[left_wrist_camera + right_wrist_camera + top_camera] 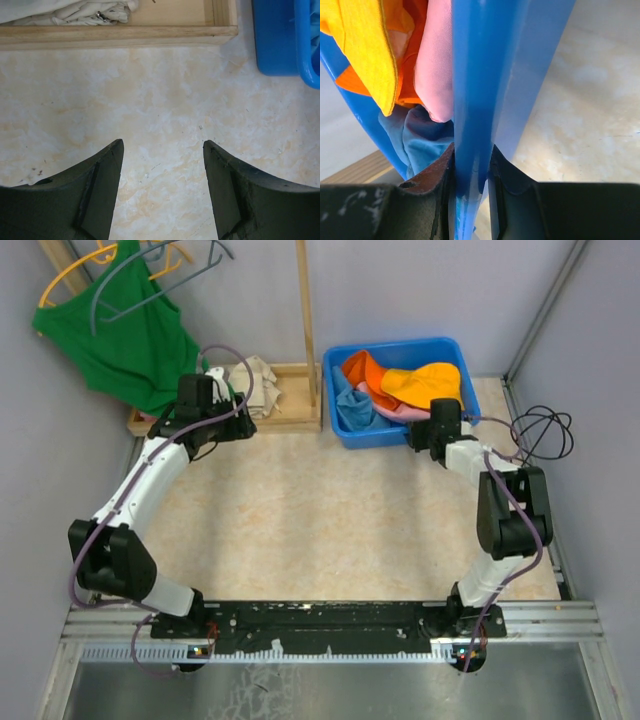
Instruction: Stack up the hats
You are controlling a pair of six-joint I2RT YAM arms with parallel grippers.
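Note:
Four hats lie in a blue bin (340, 430) at the back of the table: yellow-orange hat (425, 383), bright orange hat (362, 373), light blue hat (352, 410), pink hat (400, 413). My right gripper (432, 430) is shut on the bin's near wall (480, 75); one finger is inside by the light blue hat (422, 142) and pink hat (434, 65), the other outside. The yellow-orange hat (362, 45) lies on top. My left gripper (162, 150) is open and empty over the bare table, left of the bin (280, 40).
A wooden stand base (285, 400) with a beige cloth (258, 380) sits left of the bin; its post (305, 310) rises beside it. A green tank top (130, 330) hangs at the back left. Black cables (540, 430) lie at the right edge.

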